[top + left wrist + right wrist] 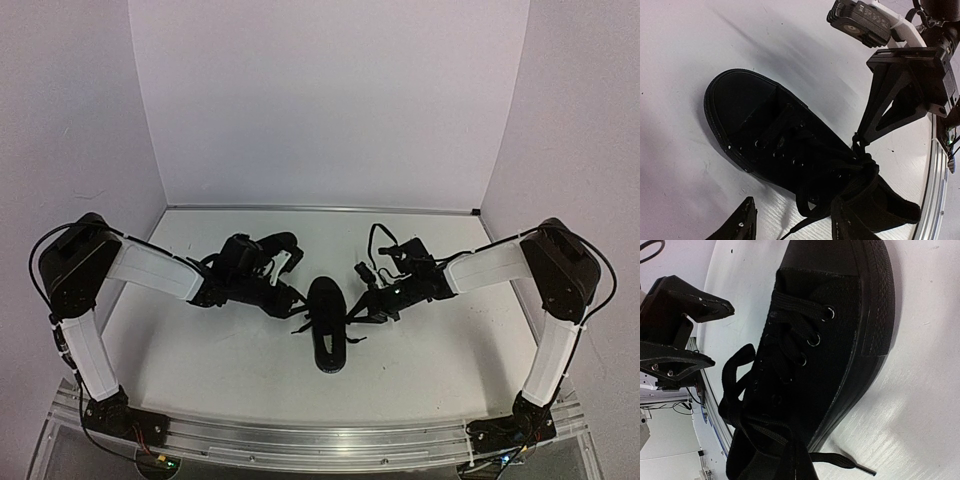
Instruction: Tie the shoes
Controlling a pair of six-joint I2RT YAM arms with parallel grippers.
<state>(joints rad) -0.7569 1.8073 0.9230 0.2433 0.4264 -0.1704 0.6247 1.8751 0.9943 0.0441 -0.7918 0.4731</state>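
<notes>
One black shoe (327, 325) lies mid-table between both grippers, its thin laces spread loose to either side. In the left wrist view the shoe (770, 135) has its toe at the upper left and a lace knot (866, 156) at the collar. My left gripper (293, 298) is open, its fingers astride a lace loop (812, 200) by the shoe's side. My right gripper (859, 137) is pinched shut on a lace rising from the knot. A free lace end (850, 462) lies on the table. A dark shape (275, 243) behind the left wrist looks like the second shoe, partly hidden.
White table (200, 350) with white walls at the back and sides. An aluminium rail (320, 440) runs along the near edge, also seen in the left wrist view (935, 190). The arms' cables hang near the right wrist (375, 240).
</notes>
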